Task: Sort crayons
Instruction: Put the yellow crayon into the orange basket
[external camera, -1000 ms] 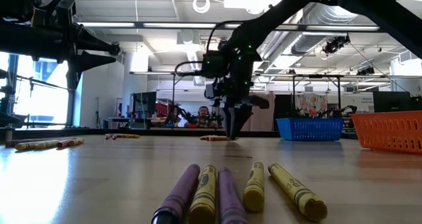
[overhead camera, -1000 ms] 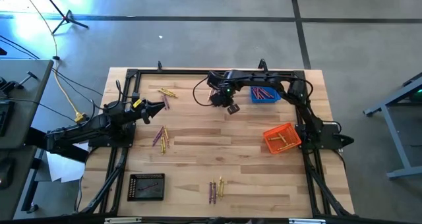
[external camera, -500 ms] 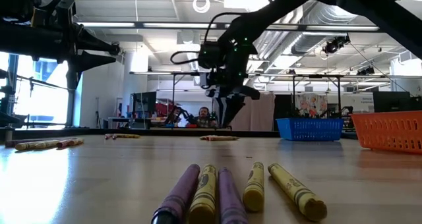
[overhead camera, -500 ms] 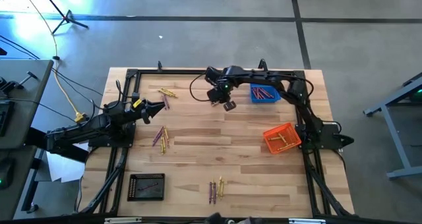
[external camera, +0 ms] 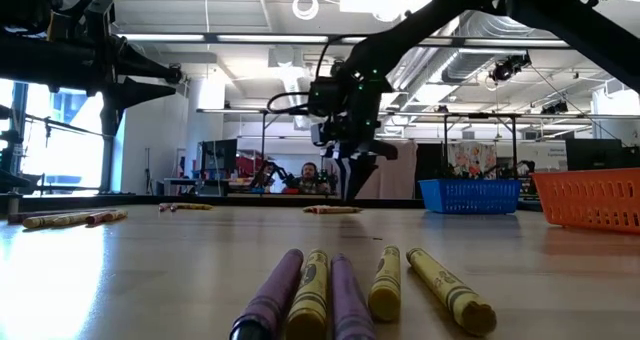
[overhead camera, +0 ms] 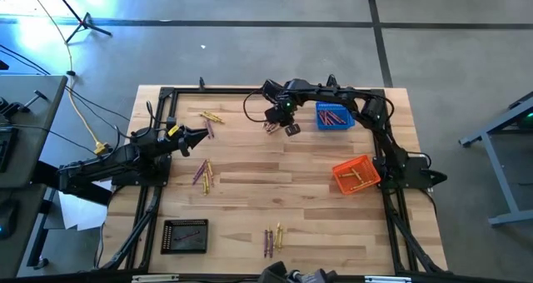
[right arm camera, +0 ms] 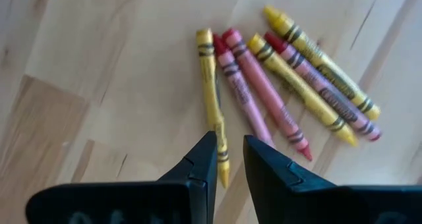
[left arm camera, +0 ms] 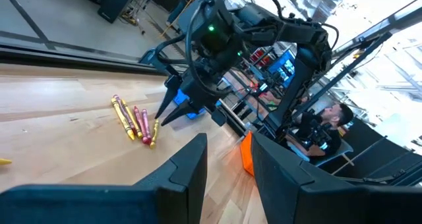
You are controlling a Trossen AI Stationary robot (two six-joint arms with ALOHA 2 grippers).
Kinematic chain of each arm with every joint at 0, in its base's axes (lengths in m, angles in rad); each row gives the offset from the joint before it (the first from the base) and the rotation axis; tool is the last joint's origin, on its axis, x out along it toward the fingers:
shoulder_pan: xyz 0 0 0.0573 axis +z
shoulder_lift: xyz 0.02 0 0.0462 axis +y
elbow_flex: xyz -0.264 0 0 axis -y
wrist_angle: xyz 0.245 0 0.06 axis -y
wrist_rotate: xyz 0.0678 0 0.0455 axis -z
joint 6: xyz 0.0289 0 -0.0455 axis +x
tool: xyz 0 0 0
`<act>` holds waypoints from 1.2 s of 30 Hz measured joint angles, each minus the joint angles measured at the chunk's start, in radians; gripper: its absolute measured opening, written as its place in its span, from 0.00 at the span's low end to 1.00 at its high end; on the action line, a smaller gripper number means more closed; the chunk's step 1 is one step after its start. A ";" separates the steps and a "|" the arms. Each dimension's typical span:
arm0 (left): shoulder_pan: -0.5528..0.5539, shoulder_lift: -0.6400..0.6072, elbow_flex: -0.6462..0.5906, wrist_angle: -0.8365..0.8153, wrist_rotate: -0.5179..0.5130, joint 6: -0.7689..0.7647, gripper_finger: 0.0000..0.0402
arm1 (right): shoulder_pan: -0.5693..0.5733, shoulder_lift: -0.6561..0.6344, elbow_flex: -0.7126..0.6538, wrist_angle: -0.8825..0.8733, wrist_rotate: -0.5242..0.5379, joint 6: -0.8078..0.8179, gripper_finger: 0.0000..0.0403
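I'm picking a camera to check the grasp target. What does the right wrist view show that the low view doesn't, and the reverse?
Only the right wrist view shows each crayon of the cluster under the right gripper: six, yellow and red, fanned on the wood. Only the low view shows the blue basket, the orange basket and five near crayons. Both show the right gripper above the table, holding nothing.

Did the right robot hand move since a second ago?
Yes. The right gripper has slid toward the table's back edge, closer to the blue basket, and hangs above a crayon cluster, holding nothing.
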 joint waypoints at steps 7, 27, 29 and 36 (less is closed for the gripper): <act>0.000 0.000 0.000 0.000 0.000 0.000 0.26 | -0.010 0.000 0.000 -0.026 -0.008 -0.005 0.15; 0.000 0.000 0.000 0.000 0.000 0.000 0.26 | -0.032 0.033 0.004 -0.033 -0.050 -0.027 0.15; 0.000 0.000 0.000 0.000 0.000 0.000 0.26 | -0.036 0.029 0.008 -0.011 -0.052 -0.026 0.15; 0.000 0.000 0.000 0.000 0.000 0.000 0.26 | -0.042 0.032 0.008 -0.081 -0.067 -0.025 0.15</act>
